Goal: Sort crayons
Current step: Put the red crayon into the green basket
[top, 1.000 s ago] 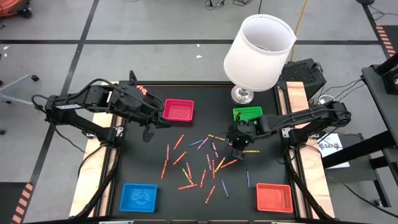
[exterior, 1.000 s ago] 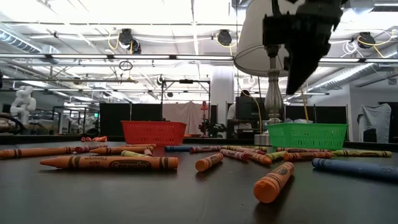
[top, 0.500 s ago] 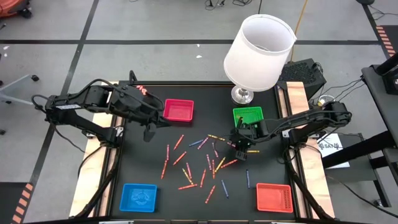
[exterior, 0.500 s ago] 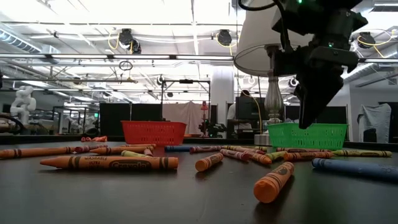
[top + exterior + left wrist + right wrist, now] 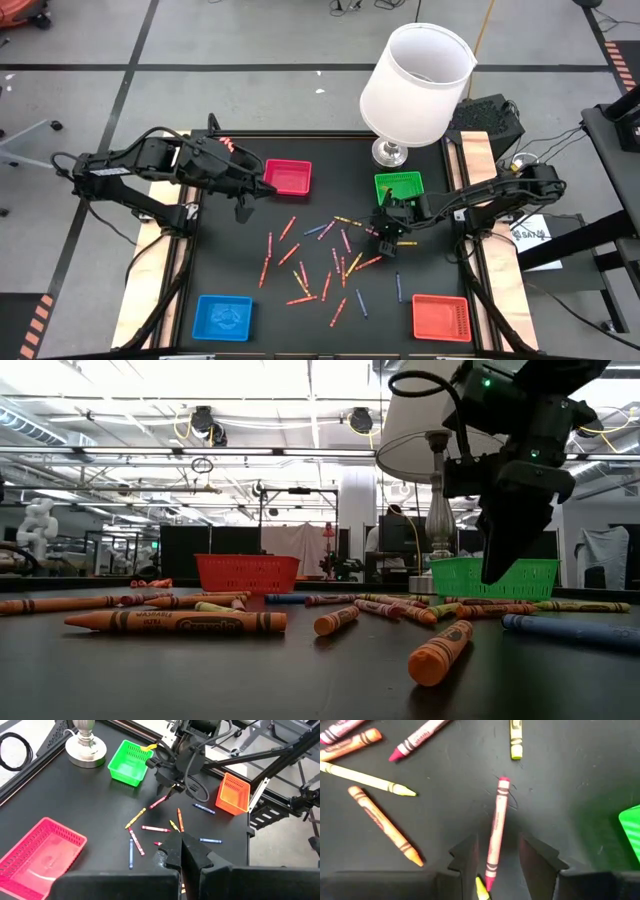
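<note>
Now right gripper (image 5: 497,857) parted, straddling pink crayon (image 5: 495,827) at table's three o'clock; next: descend, pinch. Left gripper (image 5: 240,210) clenched, waiting at ten o'clock.

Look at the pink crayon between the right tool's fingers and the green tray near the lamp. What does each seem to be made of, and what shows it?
Pink stick crayon: probably wax in a matte paper wrapper, judging by black printed bands and bare pointed tip. Small square green tray: apparently glossy moulded plastic, judging by its slotted lattice walls and bright even colour.
</note>
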Robot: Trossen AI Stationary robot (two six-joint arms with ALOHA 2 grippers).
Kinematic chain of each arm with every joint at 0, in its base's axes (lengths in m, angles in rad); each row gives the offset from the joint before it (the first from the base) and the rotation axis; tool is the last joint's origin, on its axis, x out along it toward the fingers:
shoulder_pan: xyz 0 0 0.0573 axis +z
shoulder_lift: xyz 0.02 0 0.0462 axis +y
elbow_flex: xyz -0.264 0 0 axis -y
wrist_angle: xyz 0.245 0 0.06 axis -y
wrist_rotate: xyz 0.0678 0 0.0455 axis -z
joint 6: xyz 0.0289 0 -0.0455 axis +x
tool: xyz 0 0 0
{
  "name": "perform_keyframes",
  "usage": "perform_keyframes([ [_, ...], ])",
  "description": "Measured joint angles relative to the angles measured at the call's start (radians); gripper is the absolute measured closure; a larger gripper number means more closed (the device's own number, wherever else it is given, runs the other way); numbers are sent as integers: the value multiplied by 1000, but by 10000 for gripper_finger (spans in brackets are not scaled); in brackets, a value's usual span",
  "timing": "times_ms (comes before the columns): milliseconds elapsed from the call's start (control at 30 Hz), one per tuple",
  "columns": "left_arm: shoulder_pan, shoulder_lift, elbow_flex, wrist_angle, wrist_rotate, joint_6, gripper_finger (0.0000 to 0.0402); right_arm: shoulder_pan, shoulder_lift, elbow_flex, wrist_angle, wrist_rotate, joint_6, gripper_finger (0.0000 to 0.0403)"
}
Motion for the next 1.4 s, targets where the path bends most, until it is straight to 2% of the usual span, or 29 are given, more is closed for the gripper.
perform_keyframes([
  [167,0,0,0,0,-1,0,402,-6,3,-32,63,0,-24,275],
  [533,0,0,0,0,-26,-2,402,-9,120,-39,141,-16,1,278],
  [667,0,0,0,0,-26,-1,402,-8,120,-39,140,-8,9,302],
  [967,0,0,0,0,-61,0,402,-9,119,-40,140,-23,37,395],
  [1200,0,0,0,0,-61,26,402,-7,121,-33,143,-32,70,397],
  [1400,0,0,0,0,-61,27,402,-6,126,15,133,-82,74,401],
])
